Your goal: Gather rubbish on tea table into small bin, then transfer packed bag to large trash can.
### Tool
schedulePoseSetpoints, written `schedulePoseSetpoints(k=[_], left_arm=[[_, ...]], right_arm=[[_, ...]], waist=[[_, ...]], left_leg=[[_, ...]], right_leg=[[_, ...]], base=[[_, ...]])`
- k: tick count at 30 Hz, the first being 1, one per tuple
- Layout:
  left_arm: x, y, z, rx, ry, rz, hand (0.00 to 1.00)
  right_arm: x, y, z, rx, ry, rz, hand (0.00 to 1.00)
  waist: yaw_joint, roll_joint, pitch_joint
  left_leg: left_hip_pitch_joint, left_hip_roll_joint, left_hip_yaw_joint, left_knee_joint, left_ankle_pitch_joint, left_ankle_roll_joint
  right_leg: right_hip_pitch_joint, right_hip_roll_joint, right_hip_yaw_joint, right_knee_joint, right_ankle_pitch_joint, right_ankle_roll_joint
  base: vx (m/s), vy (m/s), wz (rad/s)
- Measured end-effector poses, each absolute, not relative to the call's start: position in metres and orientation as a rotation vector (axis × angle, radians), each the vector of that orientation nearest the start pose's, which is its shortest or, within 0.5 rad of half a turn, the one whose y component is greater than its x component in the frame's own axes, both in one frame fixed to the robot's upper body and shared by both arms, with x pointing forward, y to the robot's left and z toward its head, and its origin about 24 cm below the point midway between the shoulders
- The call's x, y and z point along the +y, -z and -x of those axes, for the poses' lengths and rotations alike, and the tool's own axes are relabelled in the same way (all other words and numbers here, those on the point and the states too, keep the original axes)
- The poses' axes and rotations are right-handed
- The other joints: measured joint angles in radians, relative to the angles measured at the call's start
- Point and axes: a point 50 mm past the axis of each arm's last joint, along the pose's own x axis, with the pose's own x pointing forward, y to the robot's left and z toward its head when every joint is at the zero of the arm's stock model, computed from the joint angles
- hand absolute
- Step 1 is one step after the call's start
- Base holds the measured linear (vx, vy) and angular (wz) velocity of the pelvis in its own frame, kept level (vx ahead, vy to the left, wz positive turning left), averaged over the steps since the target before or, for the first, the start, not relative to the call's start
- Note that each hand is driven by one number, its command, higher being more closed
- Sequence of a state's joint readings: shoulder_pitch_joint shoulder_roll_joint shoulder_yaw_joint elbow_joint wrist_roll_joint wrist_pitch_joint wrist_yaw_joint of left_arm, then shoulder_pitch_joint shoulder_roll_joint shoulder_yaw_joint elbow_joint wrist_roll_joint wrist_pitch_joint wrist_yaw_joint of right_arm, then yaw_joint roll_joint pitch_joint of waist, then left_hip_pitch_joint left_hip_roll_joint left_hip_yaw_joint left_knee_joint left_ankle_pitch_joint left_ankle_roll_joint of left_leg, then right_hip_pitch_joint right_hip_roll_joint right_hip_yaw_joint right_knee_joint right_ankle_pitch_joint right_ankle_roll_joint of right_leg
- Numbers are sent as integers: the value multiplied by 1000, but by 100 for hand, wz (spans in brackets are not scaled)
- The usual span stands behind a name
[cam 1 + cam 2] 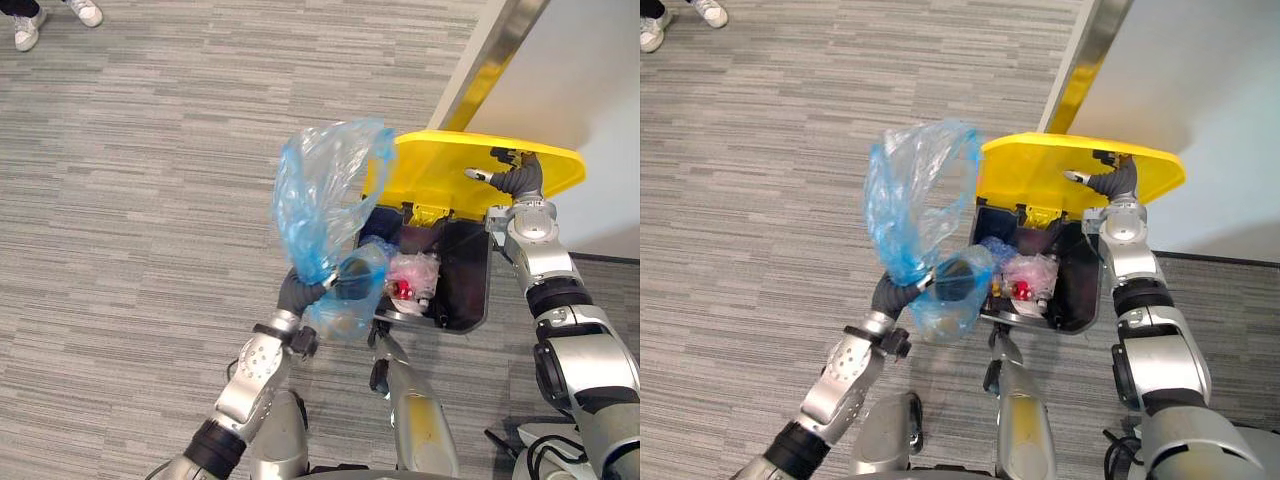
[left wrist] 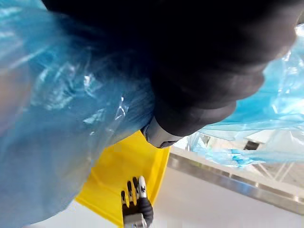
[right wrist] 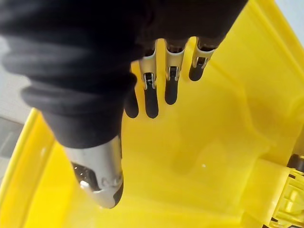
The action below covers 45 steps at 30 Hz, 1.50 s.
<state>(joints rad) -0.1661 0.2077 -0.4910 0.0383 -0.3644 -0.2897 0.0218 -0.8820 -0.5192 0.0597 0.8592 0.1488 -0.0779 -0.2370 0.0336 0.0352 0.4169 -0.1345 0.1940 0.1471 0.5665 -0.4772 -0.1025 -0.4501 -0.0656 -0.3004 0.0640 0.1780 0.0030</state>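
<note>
The left hand [image 1: 298, 292] is clenched on the gathered neck of the blue bag [image 1: 322, 190] and holds it in the air at the left rim of the large trash can [image 1: 472, 292]. Above the grasp point, the loose film of the bag opens upward and stands taller than the hand. Below the grasp point, a rounded, filled part of the bag hangs just beside the hand and overlaps the can's left front corner. In the left wrist view the blue film surrounds the hand's dark cover on both sides. The can is open, with its dark interior exposed. The yellow lid [image 1: 445, 165] is raised at the can's far edge, its underside facing the robot. The right hand [image 1: 508, 180] is released: its fingers [image 3: 151, 97] are straight and lie flat against the underside of the lid, with the thumb [image 3: 102, 176] apart from them and also against the yellow surface. Rubbish [image 1: 410, 278] lies inside the can near its left wall: crumpled clear film with a red item in it, and a patch of blue film beside it. The can stands on a grey striped floor [image 1: 130, 200] against a white wall [image 1: 590, 70]. A person's shoes [image 1: 30, 25] show at the far left corner of the floor, well apart from the can.
</note>
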Motion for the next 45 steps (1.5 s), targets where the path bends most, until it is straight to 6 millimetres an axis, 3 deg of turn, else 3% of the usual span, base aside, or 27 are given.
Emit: schedulePoseSetpoints(k=[3, 6, 14, 17, 20, 30, 31, 32, 33, 36, 43, 44, 45], left_arm=[[45, -96, -259, -319, 568, 168, 100], [23, -111, -273, -368, 604, 122, 100], [16, -121, -321, -348, 513, -84, 100], [9, -120, -330, -320, 500, -135, 100], [-1, -134, -337, -347, 497, -154, 100], [-17, -165, -356, -384, 496, -265, 100], [-17, -165, -358, -386, 490, -287, 100], [-16, -166, -360, -387, 480, -299, 100], [-15, -166, -362, -384, 470, -326, 100], [-9, -169, -370, -381, 428, -402, 100], [6, -169, -380, -348, 325, -467, 100], [7, -169, -380, -346, 317, -472, 0], [9, -166, -381, -335, 305, -486, 0]], right_arm=[[-248, -188, -395, -189, 334, 342, 0], [-238, -207, -400, -239, 312, 355, 0], [-203, -262, -401, -436, 235, 330, 0], [-189, -271, -398, -490, 202, 326, 0], [-179, -286, -391, -572, 187, 312, 0], [-134, -331, -358, -838, 47, 242, 0], [-128, -335, -352, -871, 22, 215, 0], [-125, -338, -349, -890, 9, 199, 0], [-122, -341, -343, -927, -5, 180, 0], [-117, -354, -328, -1024, -35, 156, 0], [-111, -355, -318, -1079, -74, 149, 0], [-111, -355, -318, -1081, -77, 149, 0], [-109, -354, -317, -1083, -82, 154, 0]], waist=[[-19, -2, 24], [-21, -3, 32], [-50, -55, 98], [-60, -55, 100], [-67, -55, 100], [-84, -55, 100], [-81, -53, 101], [-77, -52, 101], [-98, -51, 102], [-101, -51, 103], [-95, -52, 103], [-93, -52, 103], [-89, -52, 103]], left_leg=[[-3, -1, 7, 15, -7, 3], [-29, -1, 36, 42, -21, 3], [-120, 3, 77, 119, -47, 4], [-148, 16, 91, 140, -57, 1], [-198, 18, 102, 161, -61, 1], [-406, 98, 103, 317, -120, 2], [-426, 115, 95, 314, -119, 4], [-436, 129, 97, 311, -119, 3], [-467, 138, 79, 328, -114, -12], [-534, 156, 57, 345, -103, -37], [-599, 173, 16, 387, -106, -31], [-600, 173, 15, 388, -105, -31], [-601, 173, 15, 389, -106, -31]], right_leg=[[-1, 0, 8, -1, 3, 3], [-37, 9, 40, -1, 19, 1], [-128, 23, 89, -2, 46, 19], [-157, 32, 99, -1, 56, 5], [-208, 37, 106, 8, 58, 3], [-385, 71, 103, 56, 54, 6], [-403, 79, 89, 58, 16, 55], [-427, 79, 73, 89, -24, 77], [-461, 72, 111, 183, 14, -19], [-519, 82, 86, 203, 15, -21], [-541, 80, 57, 211, 5, -20], [-541, 80, 56, 211, 6, -22], [-541, 80, 56, 211, 7, -22]], base=[[-33, 11, -8], [-36, 8, -26], [-39, -37, -21], [10, -39, -18], [16, -54, -10], [-3, -70, -11], [1, -136, -20], [32, -119, -2], [87, -105, 6], [100, -97, 9], [14, -70, 11], [-6, -57, 6], [4, -45, 1]])
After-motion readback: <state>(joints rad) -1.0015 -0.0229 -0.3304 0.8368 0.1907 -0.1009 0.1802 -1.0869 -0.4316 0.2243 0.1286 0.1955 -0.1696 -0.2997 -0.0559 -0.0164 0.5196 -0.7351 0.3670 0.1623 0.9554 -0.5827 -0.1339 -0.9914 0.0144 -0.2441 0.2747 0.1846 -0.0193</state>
